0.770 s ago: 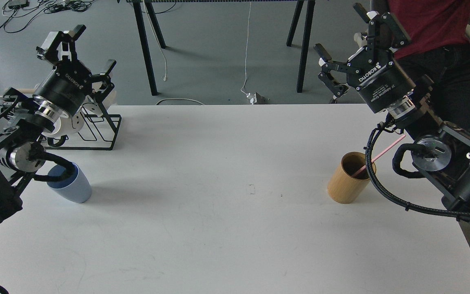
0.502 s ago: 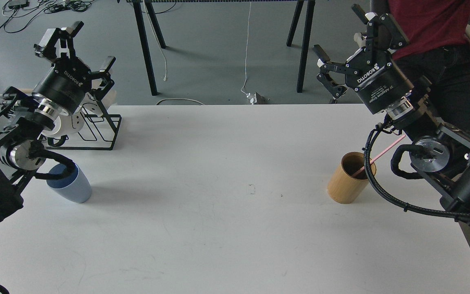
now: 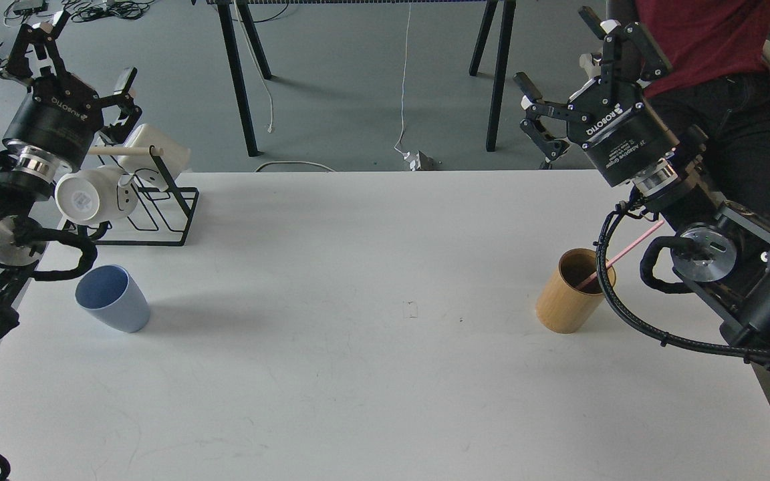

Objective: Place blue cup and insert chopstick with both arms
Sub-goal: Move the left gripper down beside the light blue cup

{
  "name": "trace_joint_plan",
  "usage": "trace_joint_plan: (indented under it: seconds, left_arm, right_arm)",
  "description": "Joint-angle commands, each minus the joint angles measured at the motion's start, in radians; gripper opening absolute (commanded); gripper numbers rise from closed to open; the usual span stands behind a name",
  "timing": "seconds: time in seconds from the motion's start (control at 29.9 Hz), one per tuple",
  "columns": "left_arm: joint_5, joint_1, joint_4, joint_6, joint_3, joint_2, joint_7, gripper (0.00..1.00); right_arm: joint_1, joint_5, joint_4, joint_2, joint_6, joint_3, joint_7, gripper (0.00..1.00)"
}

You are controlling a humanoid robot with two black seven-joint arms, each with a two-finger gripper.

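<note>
The pale-blue cup (image 3: 113,297) stands upright on the white table (image 3: 371,347) at the left, with nothing in it. A pink-red chopstick (image 3: 619,255) leans inside the tan bamboo cylinder (image 3: 569,290) at the right, its upper end partly behind my right arm's cable. My left gripper (image 3: 81,57) is open and empty, raised well above and behind the cup at the far left. My right gripper (image 3: 569,60) is open and empty, raised above and behind the bamboo cylinder.
A black wire rack (image 3: 158,200) with a wooden rod and white mugs (image 3: 94,194) stands at the table's back left. A person in a red shirt (image 3: 706,33) stands behind the right arm. Black table legs (image 3: 241,73) and cables lie beyond the table.
</note>
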Motion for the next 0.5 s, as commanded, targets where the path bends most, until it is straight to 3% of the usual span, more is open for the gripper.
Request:
trace_joint_plan:
  seconds: [0.0, 0.23, 0.47]
  left_arm:
    - [0.014, 0.011, -0.012, 0.000, 0.007, 0.099, 0.000, 0.99]
    - [0.155, -0.023, -0.047, 0.000, 0.009, 0.358, 0.000, 0.99]
    - [0.564, -0.101, -0.318, 0.000, 0.018, 0.547, 0.000, 0.99]
  right_arm:
    - [0.000, 0.000, 0.000, 0.001, 0.000, 0.000, 0.000, 0.95]
    - [-0.002, -0.001, -0.005, -0.007, 0.000, -0.001, 0.000, 0.95]
    - [-0.002, -0.001, -0.005, -0.010, 0.000, -0.003, 0.000, 0.95]
